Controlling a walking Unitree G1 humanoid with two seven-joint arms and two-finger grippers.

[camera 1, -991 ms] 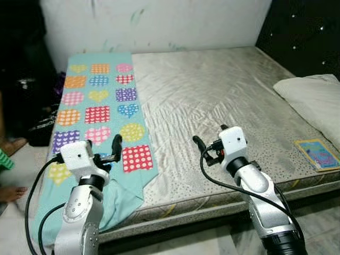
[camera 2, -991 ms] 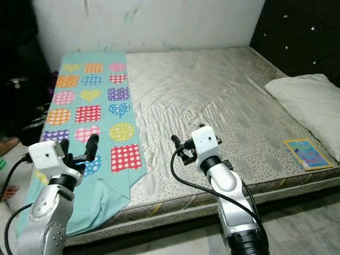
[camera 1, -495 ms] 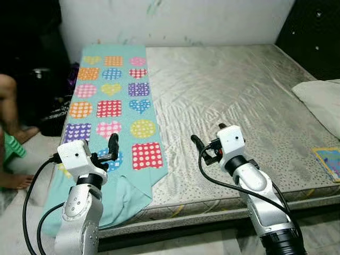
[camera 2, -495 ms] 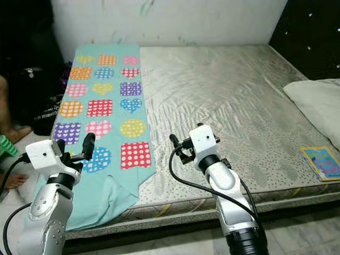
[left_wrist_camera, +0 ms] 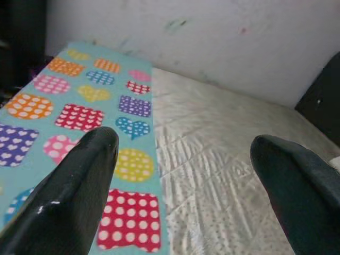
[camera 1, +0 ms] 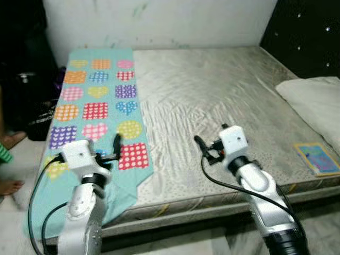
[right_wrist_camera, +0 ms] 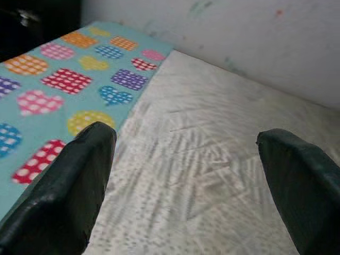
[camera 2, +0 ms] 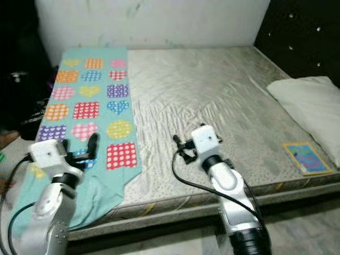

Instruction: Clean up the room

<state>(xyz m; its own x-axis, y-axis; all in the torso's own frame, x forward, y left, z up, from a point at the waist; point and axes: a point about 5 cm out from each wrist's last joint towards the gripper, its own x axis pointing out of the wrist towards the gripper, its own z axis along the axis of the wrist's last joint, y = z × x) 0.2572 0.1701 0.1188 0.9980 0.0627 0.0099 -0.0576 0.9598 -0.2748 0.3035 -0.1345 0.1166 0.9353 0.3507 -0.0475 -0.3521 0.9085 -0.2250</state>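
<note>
You had the teal blanket (camera 1: pixel 98 101) with its coloured hearts and squares lying flat along the robot's left side of the bed (camera 1: pixel 212 90), its near end spilling over the edge. Your left end effector (left_wrist_camera: pixel 180 186) hovered over that near end, fingers spread wide and empty. Your right end effector (right_wrist_camera: pixel 186 180) hung over the bare grey mattress, likewise released. A pillow (camera 1: pixel 313 101) and a small picture book (camera 1: pixel 317 158) lay at the right side.
</note>
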